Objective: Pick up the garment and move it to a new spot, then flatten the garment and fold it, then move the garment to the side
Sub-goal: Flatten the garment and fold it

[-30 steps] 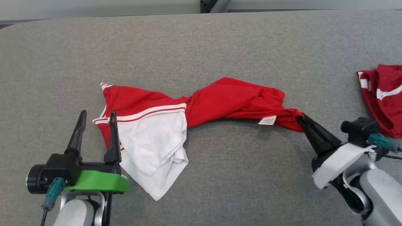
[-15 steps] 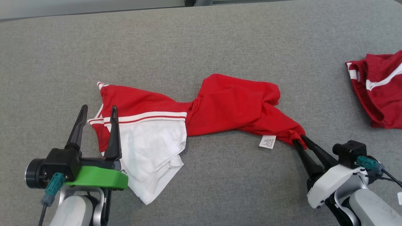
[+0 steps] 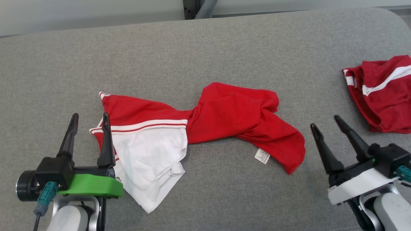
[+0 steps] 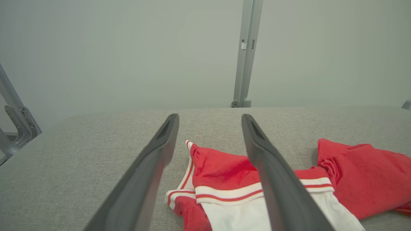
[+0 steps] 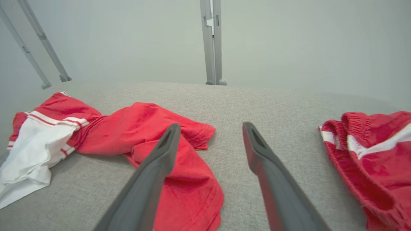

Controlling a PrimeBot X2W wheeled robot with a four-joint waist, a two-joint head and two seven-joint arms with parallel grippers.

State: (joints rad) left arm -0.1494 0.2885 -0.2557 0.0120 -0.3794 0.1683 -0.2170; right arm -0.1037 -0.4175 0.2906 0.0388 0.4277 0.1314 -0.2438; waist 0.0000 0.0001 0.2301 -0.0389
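Red/white shirt point(image 3: 231, 115) lies twisted, crumpled on grey pad point(image 3: 205, 48). L gripper point(image 3: 90, 114) & R gripper point(image 3: 325, 121) both spread wide, holding nothing.

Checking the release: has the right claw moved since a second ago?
Yes. The right claw has let go of the red-and-white fabric garment and shifted right, nearer the crumpled red shorts with white stripes.

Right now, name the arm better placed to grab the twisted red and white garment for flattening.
Left. The left gripper is open, one finger over the striped end of the garment. The right gripper, also open, sits apart from its red end, so the left likely needs less travel.
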